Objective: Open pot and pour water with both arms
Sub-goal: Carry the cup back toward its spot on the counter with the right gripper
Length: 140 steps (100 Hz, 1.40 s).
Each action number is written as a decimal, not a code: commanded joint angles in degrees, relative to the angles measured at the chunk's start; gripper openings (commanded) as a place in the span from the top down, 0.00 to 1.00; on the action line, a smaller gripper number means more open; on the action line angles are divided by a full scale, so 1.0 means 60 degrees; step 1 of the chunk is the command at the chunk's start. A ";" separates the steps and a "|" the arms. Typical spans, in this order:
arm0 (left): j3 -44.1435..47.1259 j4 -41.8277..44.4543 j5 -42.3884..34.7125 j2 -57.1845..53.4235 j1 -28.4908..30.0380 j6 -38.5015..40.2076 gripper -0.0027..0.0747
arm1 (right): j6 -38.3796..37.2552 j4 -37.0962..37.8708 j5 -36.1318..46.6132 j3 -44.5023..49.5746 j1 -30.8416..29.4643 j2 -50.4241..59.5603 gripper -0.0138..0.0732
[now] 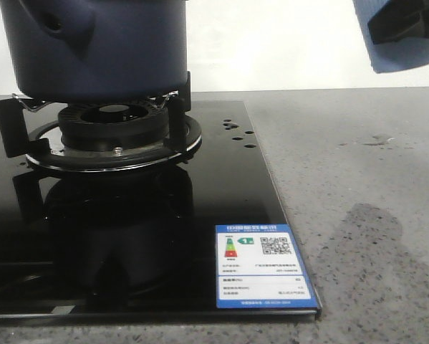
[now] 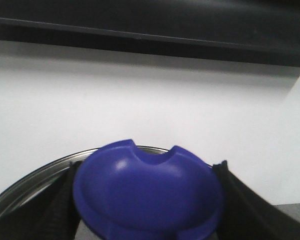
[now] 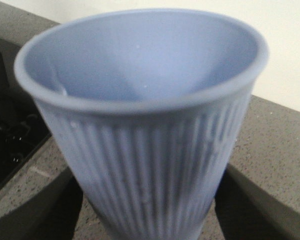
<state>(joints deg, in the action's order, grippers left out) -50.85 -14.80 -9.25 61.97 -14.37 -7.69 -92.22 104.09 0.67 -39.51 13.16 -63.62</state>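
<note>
Sticker on stove up front | pot sits on burner | left gripper pinching lid knob | right gripper clamps cup | I'd lift lid straight, keep cup level till clear.

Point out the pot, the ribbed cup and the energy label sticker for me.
pot (image 1: 107, 50), front view, on its dark blue side wall.
ribbed cup (image 3: 150, 155), right wrist view, on its ribbed outer wall.
energy label sticker (image 1: 263, 266), front view, on the middle of its face.

Black glass hob, round burner, energy label, speckled grey counter, white wall
</note>
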 commanded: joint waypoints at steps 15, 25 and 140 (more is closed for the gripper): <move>-0.0391 0.0056 -0.0963 -0.0249 0.0041 -0.0009 0.48 | -0.0035 0.0332 -0.0562 -0.0689 -0.0057 0.0248 0.46; -0.0391 0.0056 -0.0963 -0.0249 0.0041 -0.0009 0.48 | -0.0035 0.0366 -0.0199 -0.0932 -0.0057 0.0248 0.46; -0.0391 0.0056 -0.0896 -0.0249 0.0041 -0.0009 0.48 | 0.2650 -0.4570 0.7742 -0.1182 -0.3627 -0.0507 0.46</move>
<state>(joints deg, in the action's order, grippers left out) -50.85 -14.80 -8.89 61.97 -14.37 -7.69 -83.41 88.98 41.66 -44.51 -7.34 -66.33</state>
